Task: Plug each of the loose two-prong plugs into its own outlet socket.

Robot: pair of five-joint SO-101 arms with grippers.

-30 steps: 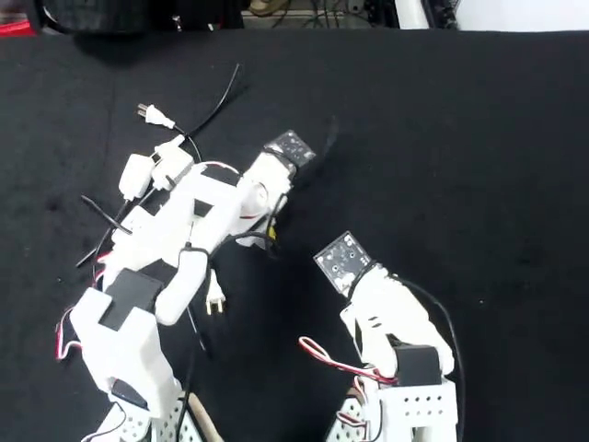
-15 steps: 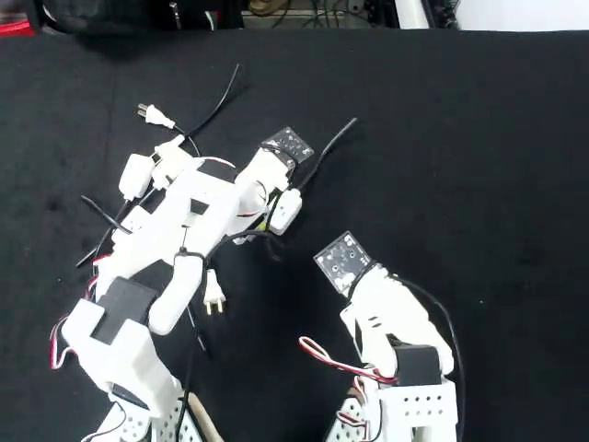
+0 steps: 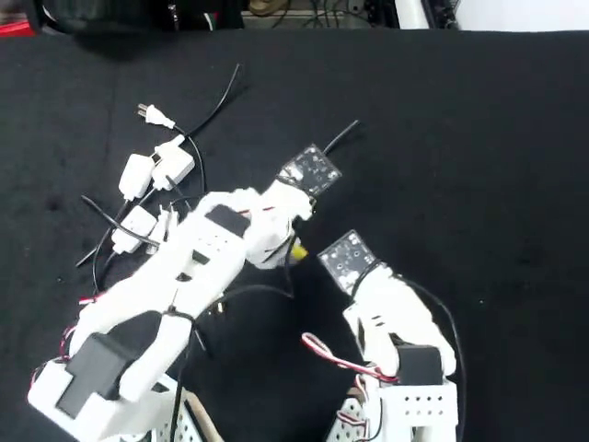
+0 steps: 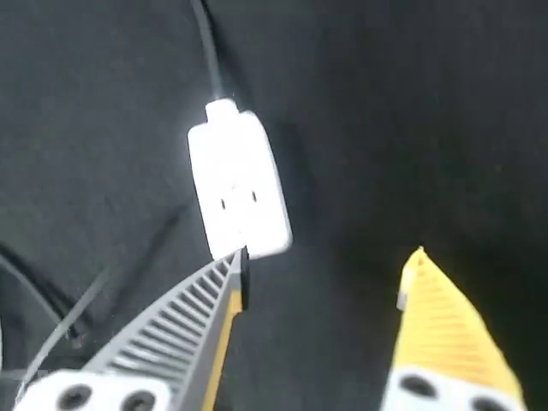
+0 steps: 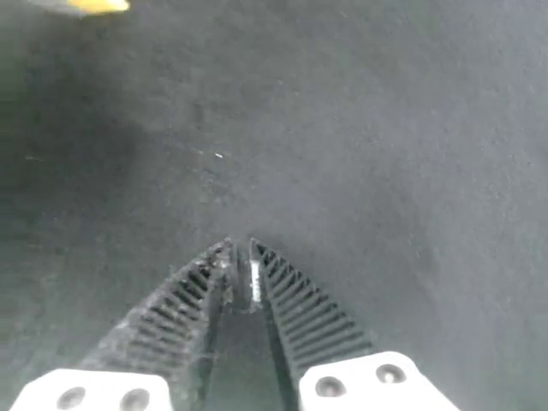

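A white outlet socket (image 4: 238,193) with two slots lies flat on the black table (image 3: 479,166), with a black cord (image 4: 205,43) leading off it. My left gripper (image 4: 325,261) stands open just short of it. The grey finger (image 4: 224,272) overlaps the socket's near edge in my wrist view without touching it and the yellow finger (image 4: 421,282) is off to the side. My right gripper (image 5: 241,250) is shut on nothing, low over bare table. In the high view a loose two-prong plug (image 3: 153,115) lies at the back left, near three more white sockets (image 3: 138,173).
Black cords (image 3: 207,115) tangle around the sockets at the left. The left arm (image 3: 184,276) lies diagonally across the table's middle, close beside the right arm (image 3: 396,322). The left gripper's yellow fingertip (image 5: 86,5) shows in the right wrist view.
My left arm has swung right toward the table's middle. Its wrist now covers the white socket that lay beside it half a second ago. The right arm has not moved.
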